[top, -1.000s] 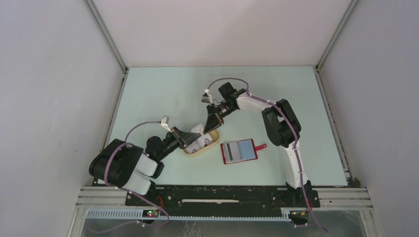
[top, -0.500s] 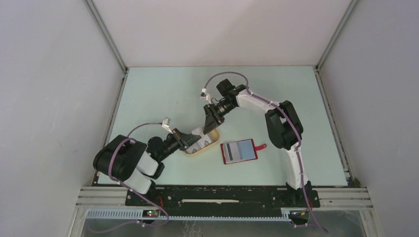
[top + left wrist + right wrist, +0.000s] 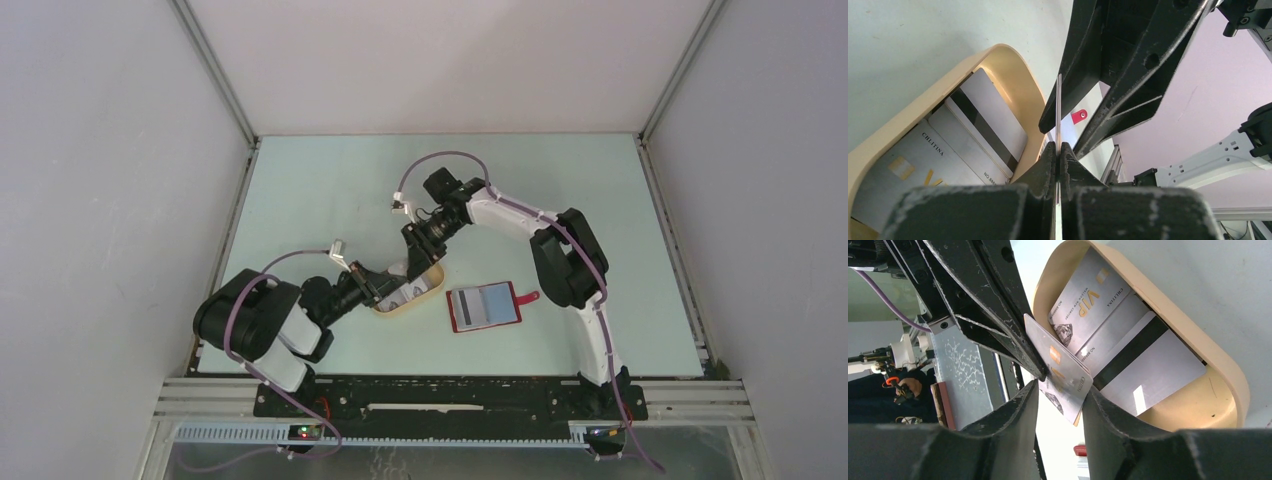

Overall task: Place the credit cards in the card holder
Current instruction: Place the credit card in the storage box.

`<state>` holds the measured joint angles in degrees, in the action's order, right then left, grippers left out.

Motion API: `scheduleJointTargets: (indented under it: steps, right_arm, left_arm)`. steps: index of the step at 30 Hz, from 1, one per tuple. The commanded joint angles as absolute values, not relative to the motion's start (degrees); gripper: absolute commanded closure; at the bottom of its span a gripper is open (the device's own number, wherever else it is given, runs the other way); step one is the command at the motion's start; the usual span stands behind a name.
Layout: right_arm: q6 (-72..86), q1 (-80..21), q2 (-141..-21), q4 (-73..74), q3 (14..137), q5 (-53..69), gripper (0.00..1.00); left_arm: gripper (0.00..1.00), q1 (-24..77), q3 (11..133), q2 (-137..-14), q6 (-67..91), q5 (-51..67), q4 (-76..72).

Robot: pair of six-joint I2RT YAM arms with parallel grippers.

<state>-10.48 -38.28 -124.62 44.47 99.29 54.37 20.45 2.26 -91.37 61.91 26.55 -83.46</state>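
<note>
We judge the task barely begun. The left gripper (image 3: 1058,150) is clamped on a thin stack of stiff, silvery cards (image 3: 1059,110), edge-up over the tray (image 3: 948,86). The right gripper (image 3: 1060,388) straddles it, fingers apart. At least three glossy flat cards (image 3: 983,120), some dark-striped, lie in the smooth beige oval tray. The red holder (image 3: 484,306) lies open on the table (image 3: 330,190), right of the tray. We cannot tell if it holds any.

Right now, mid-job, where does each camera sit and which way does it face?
Top external: above and behind, looking down on table, left arm, right arm, tray, card holder.
Left wrist: on left arm, facing along left gripper pinching a card stack edge-on.
Right wrist: on right arm, facing that stack's face, right gripper open around it.
Shared: both wrist views show that stack and the tray.
</note>
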Motion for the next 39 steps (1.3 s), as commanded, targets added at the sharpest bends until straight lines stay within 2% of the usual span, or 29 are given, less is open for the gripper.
scheduleJointTargets:
  steps: [1,6,11,18,29,31,32,35,39]
  right_arm:
    - [-11.5,-38.28,-124.59,44.73,101.56,54.26,0.57]
    - [-11.47,-37.89,-124.98,44.66,101.57,54.96,0.67]
    - [-11.51,-37.41,-125.31,44.61,101.56,55.92,0.78]
    - [-9.73,-36.07,-126.51,44.03,101.65,59.2,0.85]
    - [-9.07,-34.78,-127.49,43.94,101.85,64.28,0.87]
    - [-8.69,-34.41,-127.82,43.92,101.78,65.73,0.87]
    - [-8.56,-34.25,-127.95,43.92,101.84,66.36,0.86]
    - [-8.67,-34.35,-128.0,44.27,101.85,66.57,0.84]
    - [-9.11,-34.95,-127.05,44.61,101.8,64.32,0.65]
  left_arm:
    - [1.0,20.39,3.07,-92.11,61.08,25.95,-86.75]
    - [0.99,20.38,3.48,-93.01,61.42,26.15,-86.75]
    - [0.93,20.3,3.51,-92.9,61.76,26.19,-86.75]
    - [0.72,20.3,3.6,-93.49,62.05,26.54,-86.75]
    - [0.69,19.97,3.67,-93.09,61.96,27.58,-86.75]
    - [0.71,19.87,3.75,-92.89,61.88,28.21,-86.82]
    - [0.75,19.82,3.78,-92.69,61.8,28.37,-86.83]
    - [0.99,19.73,3.86,-92.24,61.68,28.73,-86.84]
    - [1.0,19.69,3.61,-91.72,61.42,28.3,-86.86]
